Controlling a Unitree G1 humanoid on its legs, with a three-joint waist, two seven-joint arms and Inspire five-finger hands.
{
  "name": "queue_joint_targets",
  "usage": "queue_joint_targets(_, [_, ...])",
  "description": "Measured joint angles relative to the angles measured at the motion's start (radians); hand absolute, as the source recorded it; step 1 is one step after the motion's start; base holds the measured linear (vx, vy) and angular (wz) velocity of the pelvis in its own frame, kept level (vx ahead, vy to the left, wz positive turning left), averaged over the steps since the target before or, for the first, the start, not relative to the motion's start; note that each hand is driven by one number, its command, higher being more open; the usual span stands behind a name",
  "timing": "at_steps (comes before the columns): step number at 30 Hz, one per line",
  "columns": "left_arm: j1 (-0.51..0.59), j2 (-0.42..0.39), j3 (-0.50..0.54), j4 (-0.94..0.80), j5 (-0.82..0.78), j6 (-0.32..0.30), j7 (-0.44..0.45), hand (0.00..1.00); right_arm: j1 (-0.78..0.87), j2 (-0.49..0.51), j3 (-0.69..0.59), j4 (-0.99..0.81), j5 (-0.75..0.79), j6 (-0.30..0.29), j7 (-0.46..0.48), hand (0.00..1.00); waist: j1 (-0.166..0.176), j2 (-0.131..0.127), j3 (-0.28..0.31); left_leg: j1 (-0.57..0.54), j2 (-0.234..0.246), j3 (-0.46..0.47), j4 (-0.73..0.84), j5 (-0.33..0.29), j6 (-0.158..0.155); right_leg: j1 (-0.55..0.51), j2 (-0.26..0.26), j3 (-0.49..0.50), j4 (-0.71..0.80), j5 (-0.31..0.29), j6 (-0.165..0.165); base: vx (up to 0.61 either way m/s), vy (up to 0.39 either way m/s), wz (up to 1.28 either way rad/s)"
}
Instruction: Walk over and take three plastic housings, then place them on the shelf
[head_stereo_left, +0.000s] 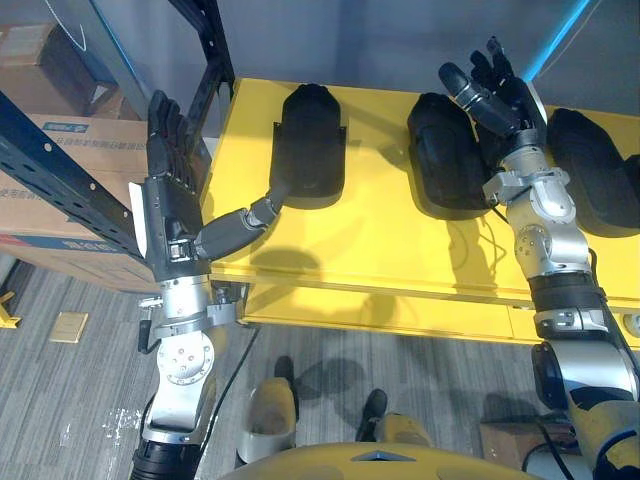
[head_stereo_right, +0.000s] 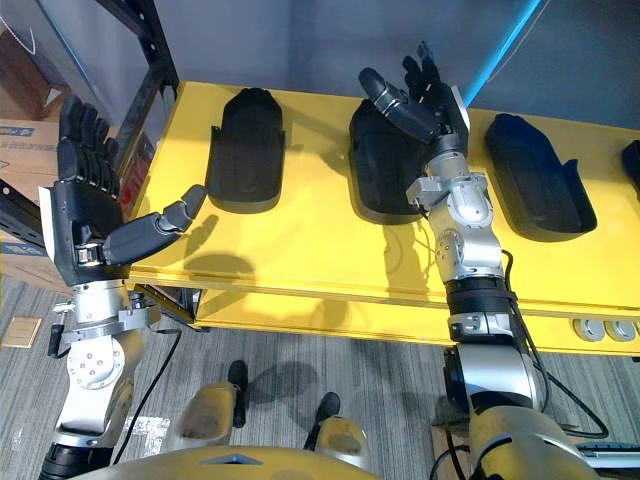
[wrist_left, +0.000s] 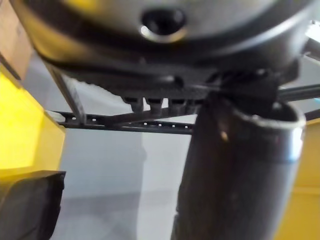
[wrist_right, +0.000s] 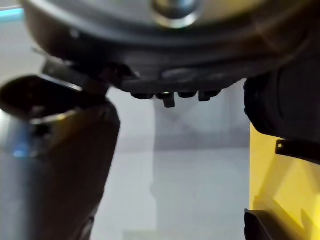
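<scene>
Four black plastic housings lie in a row on the yellow table (head_stereo_left: 380, 250): a left housing (head_stereo_left: 312, 145), a middle housing, a right housing and a fourth partly cut off at the right edge. My left hand (head_stereo_left: 170, 200) is raised at the table's left edge, fingers straight up, thumb (head_stereo_left: 235, 228) reaching toward the left housing without touching it. My right hand (head_stereo_left: 495, 90) hovers open above the gap between the middle and right housings, holding nothing. In the right eye view the same housings (head_stereo_right: 247, 150) (head_stereo_right: 385, 160) (head_stereo_right: 530, 185) show, with the right hand (head_stereo_right: 425, 100) over the middle one.
A dark metal shelf frame (head_stereo_left: 60, 175) with cardboard boxes (head_stereo_left: 50, 210) stands to the left of the table. A grey wall lies behind the table. A small tan block (head_stereo_left: 68, 326) lies on the grey floor at lower left.
</scene>
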Motion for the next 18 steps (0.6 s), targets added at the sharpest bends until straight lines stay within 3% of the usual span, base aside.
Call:
queue_joint_targets(8, [-0.001, -0.005, -0.039, 0.000, 0.000, 0.000, 0.039, 1.00, -0.054, -0.039, 0.018, 0.095, 0.021, 0.084, 0.059, 1.00, 0.000, 0.005, 0.000, -0.006, 0.006, 0.011, -0.024, 0.014, -0.008, -0.040, -0.007, 0.009, 0.041, -0.016, -0.005, -0.01, -0.002, -0.02])
queue_joint_targets(18, [-0.007, -0.007, -0.066, 0.000, 0.000, 0.011, 0.060, 1.00, -0.079, -0.075, 0.036, 0.151, 0.021, 0.141, 0.084, 1.00, -0.002, 0.013, 0.001, -0.008, 0.008, 0.028, -0.035, 0.024, -0.009, -0.060, -0.008, 0.024, 0.051, -0.018, -0.005, 0.00, -0.003, -0.04])
